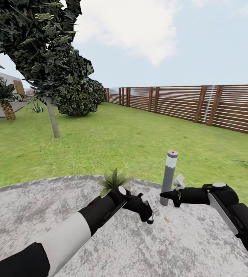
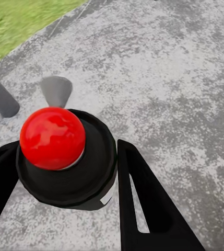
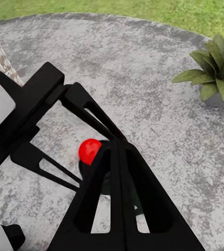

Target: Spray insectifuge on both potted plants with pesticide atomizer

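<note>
Atomizer (image 2: pixel 51 137) sits between the fingers of the left pincer (image 2: pixel 66 151). Its red knob and black cap are seen end-on, with a finger pressed to each side of the cap, so I read it as gripped. Can't tell whether the bottle is lifted or resting on the paved patio (image 1: pixel 101 246); its body is hidden under the cap. The right pincer (image 3: pixel 118 149) has its fingers closed together on nothing and points at the left one from close by, with the red knob just beyond its tips. Both arms hang low over the patio, and the grey lamp post (image 1: pixel 169 175) stands just behind the right pincer. One potted plant (image 1: pixel 113 181), a small leafy rosette, sits at the patio edge right behind the left forearm, near the atomizer. Further out are the lawn (image 1: pixel 120 142) and a slatted wooden fence (image 1: pixel 216 107). Progress: the pick-up looks done or nearly so. No spray or mist is visible on the plant, so I'd judge spraying not started. Aiming at this near plant and covering both plants is all left to do.
</note>
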Motion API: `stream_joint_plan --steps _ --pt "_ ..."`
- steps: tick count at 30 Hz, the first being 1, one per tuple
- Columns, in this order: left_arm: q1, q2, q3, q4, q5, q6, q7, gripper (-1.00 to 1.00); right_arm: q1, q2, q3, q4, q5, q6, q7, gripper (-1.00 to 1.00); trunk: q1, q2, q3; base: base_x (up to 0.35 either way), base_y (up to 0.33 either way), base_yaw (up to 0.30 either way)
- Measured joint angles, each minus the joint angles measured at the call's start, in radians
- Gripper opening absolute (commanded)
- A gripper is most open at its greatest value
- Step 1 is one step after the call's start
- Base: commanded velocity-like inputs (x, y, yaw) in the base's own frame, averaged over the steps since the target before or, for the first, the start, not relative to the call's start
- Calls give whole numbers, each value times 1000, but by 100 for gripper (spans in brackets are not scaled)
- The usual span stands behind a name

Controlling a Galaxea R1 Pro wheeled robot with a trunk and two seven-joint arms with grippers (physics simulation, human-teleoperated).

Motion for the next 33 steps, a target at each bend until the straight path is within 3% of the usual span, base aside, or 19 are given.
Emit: stream_joint_plan --steps 33 --pt "0 0 3 -34 6 -5 3 -100 0 2 0 0 0 0 0 -100 0 0 0 0 0 0"
